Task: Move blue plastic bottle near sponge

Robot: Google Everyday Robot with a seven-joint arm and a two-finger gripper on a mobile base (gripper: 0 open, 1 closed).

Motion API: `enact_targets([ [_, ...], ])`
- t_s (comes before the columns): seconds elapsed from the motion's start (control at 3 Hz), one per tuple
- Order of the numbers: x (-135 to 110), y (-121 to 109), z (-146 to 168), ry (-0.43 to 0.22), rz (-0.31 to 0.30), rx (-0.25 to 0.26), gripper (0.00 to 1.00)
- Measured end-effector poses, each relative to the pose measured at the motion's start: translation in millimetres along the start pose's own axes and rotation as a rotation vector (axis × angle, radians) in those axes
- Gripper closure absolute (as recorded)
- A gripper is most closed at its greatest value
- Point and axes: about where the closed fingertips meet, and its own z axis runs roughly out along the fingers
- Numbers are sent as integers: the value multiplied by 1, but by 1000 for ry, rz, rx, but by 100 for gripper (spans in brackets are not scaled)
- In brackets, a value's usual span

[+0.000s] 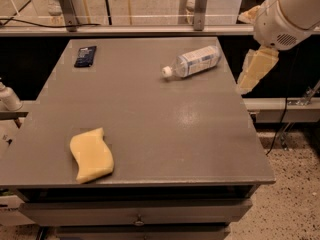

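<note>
The blue plastic bottle [194,62] lies on its side at the far right of the grey table [165,129], with its white cap pointing left. The pale yellow sponge [91,155] lies flat near the table's front left corner, far from the bottle. My gripper [245,51] hangs off the table's right edge, just right of the bottle and above table height. It is open and empty. One tan padded finger [256,69] points down and left; the other finger [248,15] shows behind the white wrist.
A small flat dark blue packet [85,56] lies at the table's far left corner. A railing with metal posts [200,6] runs behind the table. The table's right edge drops to a speckled floor [295,184]. A drawer front [137,216] is below the front edge.
</note>
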Motion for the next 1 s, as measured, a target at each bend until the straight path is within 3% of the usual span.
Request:
enact_targets([
  [0.33,-2,-40,39,-30,-21,6,0],
  [1.0,-9,-92,119,-56,-20,-70,0],
])
